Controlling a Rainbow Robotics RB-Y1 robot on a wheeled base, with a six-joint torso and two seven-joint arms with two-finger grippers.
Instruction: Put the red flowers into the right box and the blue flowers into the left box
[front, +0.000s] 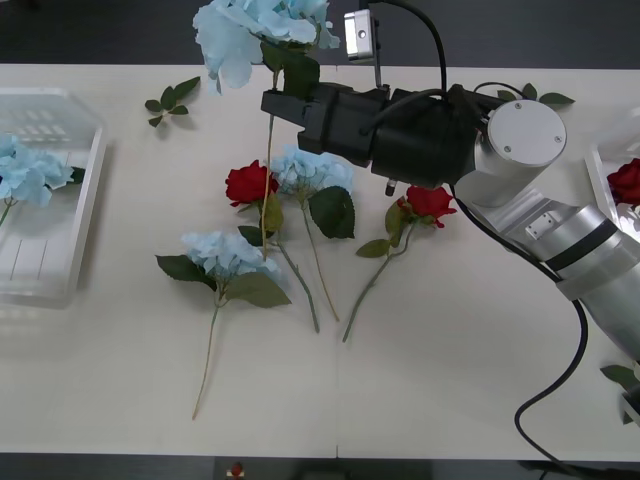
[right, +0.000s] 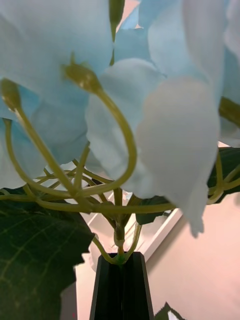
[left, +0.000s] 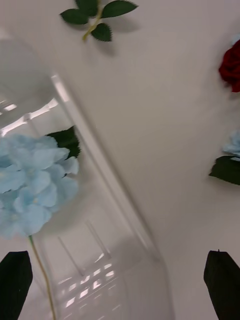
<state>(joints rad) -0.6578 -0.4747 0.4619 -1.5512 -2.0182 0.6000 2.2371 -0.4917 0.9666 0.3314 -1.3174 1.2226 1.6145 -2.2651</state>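
The right gripper (front: 275, 103), clenched on a blue flower (front: 255, 28) just under its head, holds it raised above the middle of the table (front: 450, 380), stem hanging down. The left gripper (left: 120, 282) hangs released over the clear tray (front: 85, 200) at the table's left edge, which holds another blue flower (front: 28, 172). Two blue flowers (front: 228, 255) and two red roses (front: 250, 184) lie at the table's centre; one rose (front: 627, 182) lies in the white tray (front: 600, 175) at the right edge.

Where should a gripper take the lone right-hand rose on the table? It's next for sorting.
Judging by its pose, on the bare stem below the rose, coming straight down, jaws across it: the stem lies flat and slanted, clear of the neighbouring flowers.
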